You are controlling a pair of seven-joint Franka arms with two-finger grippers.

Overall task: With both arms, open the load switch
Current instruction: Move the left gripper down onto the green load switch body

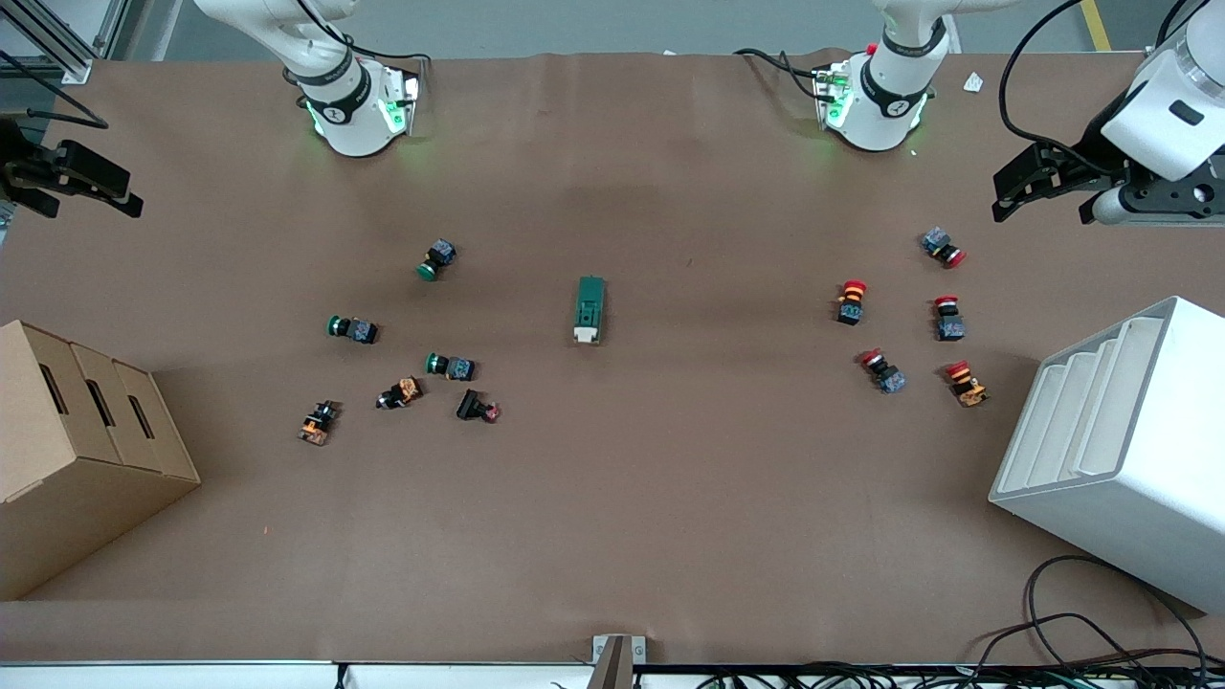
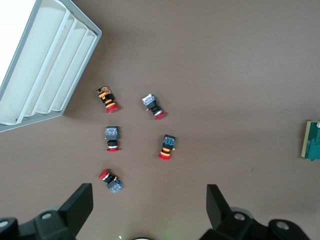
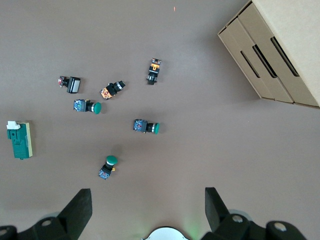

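The load switch (image 1: 590,309), a dark green block with a white lever at the end nearer the front camera, lies alone at the table's middle. It also shows at the edge of the left wrist view (image 2: 314,141) and the right wrist view (image 3: 19,140). My left gripper (image 1: 1005,196) hangs open over the left arm's end of the table, above the red push buttons, and holds nothing (image 2: 149,195). My right gripper (image 1: 129,191) hangs open over the right arm's end of the table, also holding nothing (image 3: 147,197). Both are well away from the switch.
Green-capped push buttons (image 1: 438,258) and other small parts (image 1: 400,392) are scattered toward the right arm's end. Several red-capped buttons (image 1: 851,301) lie toward the left arm's end. A cardboard box (image 1: 77,450) and a white slotted rack (image 1: 1120,440) stand at the table's two ends.
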